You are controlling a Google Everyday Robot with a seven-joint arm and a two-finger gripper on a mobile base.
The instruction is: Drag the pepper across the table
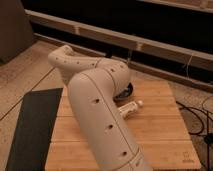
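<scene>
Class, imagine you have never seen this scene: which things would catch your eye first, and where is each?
The big white robot arm dominates, rising from the bottom centre and bending over the wooden table. Its hand is hidden behind the arm near the table's far edge. A white bottle lies just right of the arm, and a dark grey mat lies on the floor to the left.
</scene>
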